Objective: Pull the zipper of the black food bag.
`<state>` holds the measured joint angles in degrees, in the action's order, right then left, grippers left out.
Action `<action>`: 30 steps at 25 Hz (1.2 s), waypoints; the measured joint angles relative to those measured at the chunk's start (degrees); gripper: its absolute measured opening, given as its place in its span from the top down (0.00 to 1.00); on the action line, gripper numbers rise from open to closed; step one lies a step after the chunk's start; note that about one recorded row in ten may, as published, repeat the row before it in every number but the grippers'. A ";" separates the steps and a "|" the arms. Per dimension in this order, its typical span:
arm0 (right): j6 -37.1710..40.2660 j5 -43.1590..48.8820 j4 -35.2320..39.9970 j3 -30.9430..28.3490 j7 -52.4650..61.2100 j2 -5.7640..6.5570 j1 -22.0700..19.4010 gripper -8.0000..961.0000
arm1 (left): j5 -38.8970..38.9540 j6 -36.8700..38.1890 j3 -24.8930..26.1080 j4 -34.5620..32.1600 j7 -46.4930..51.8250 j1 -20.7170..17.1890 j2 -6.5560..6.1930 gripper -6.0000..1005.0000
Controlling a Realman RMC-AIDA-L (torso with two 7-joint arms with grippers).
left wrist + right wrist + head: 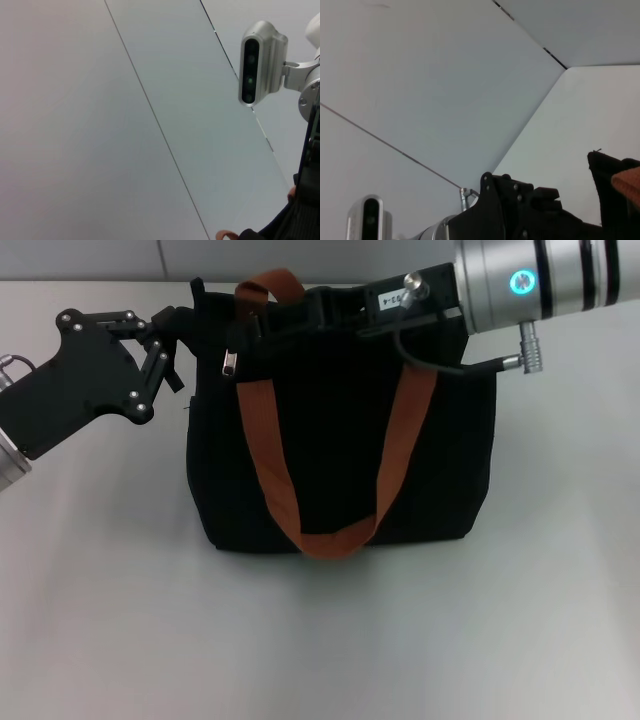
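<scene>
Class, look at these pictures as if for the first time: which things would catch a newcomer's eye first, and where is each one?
First, the large boxy black fabric food bag standing mid-table, its rust-orange webbing strap looping down the front. Next, the small silver metal zipper pull near the bag's top left edge. The left tool is at the bag's top left corner, and the right tool is over the top.

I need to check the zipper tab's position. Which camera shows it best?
The head view: the silver zipper hangs at the bag's top-left, beside the left tool. Neither wrist view shows the zipper, only bag edges.
</scene>
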<state>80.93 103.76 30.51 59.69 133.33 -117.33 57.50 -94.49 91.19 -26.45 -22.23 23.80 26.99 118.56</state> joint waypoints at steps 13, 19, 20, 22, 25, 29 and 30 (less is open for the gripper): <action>-2.07 0.31 0.25 2.06 2.73 -0.77 1.37 0.41 | 1.60 0.21 -0.04 0.34 -0.51 0.99 0.09 0.96; -1.36 0.20 0.62 1.82 3.34 -0.73 1.05 0.41 | 1.60 0.21 0.04 0.53 -0.51 1.25 0.08 0.96; -1.34 0.23 0.73 1.90 3.69 -0.69 1.00 0.41 | 1.60 0.21 0.03 0.53 -0.52 1.28 0.08 0.96; -1.10 0.31 1.49 2.09 5.12 -0.55 0.68 0.41 | 1.59 0.20 0.02 0.53 -0.52 1.32 0.07 0.96; -0.37 0.31 2.33 1.83 6.22 -0.47 0.11 0.41 | 1.60 0.10 0.01 0.53 -0.52 1.32 0.03 0.96; 0.20 0.32 3.20 1.80 7.21 -0.44 -0.61 0.41 | 1.68 -0.01 0.00 0.52 -0.52 1.32 0.01 0.96; 0.25 0.32 3.35 1.82 7.36 -0.45 -0.76 0.41 | 1.84 -0.13 0.00 0.52 -0.52 1.31 0.00 0.96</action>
<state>81.18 104.08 33.85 61.50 140.69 -117.78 56.74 -92.64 91.07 -26.45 -21.71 23.28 28.30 118.56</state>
